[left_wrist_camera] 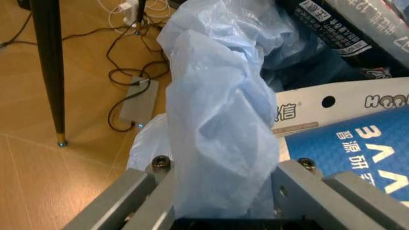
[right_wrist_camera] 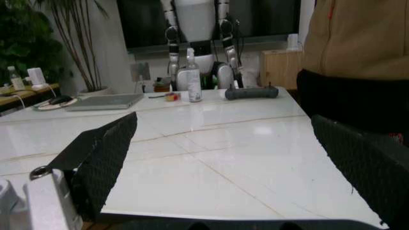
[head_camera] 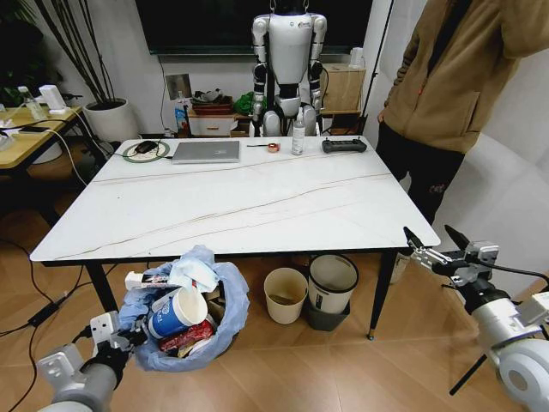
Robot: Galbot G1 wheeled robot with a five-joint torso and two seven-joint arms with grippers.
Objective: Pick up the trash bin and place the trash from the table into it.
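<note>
The trash bin [head_camera: 184, 322], lined with a crinkly light-blue bag [left_wrist_camera: 217, 110], hangs low at the front left, just below the table's [head_camera: 240, 206] near edge. My left gripper [head_camera: 116, 339] [left_wrist_camera: 217, 191] is shut on the bag at the bin's rim. Inside lie pieces of trash: a blue-and-white paper cup [head_camera: 176, 311] [left_wrist_camera: 357, 153], a crushed red can [head_camera: 184, 336], a flat white packet [head_camera: 150, 279] and crumpled white paper [head_camera: 196, 275]. My right gripper [head_camera: 429, 233] [right_wrist_camera: 223, 117] stands open and empty off the table's front right corner.
On the far part of the table lie a grey laptop [head_camera: 206, 151], a spray bottle [head_camera: 298, 137] and a black controller [head_camera: 343, 145]. A cream bin [head_camera: 285, 294] and a white bin [head_camera: 332, 287] stand under it. A person [head_camera: 455, 77] stands at the right.
</note>
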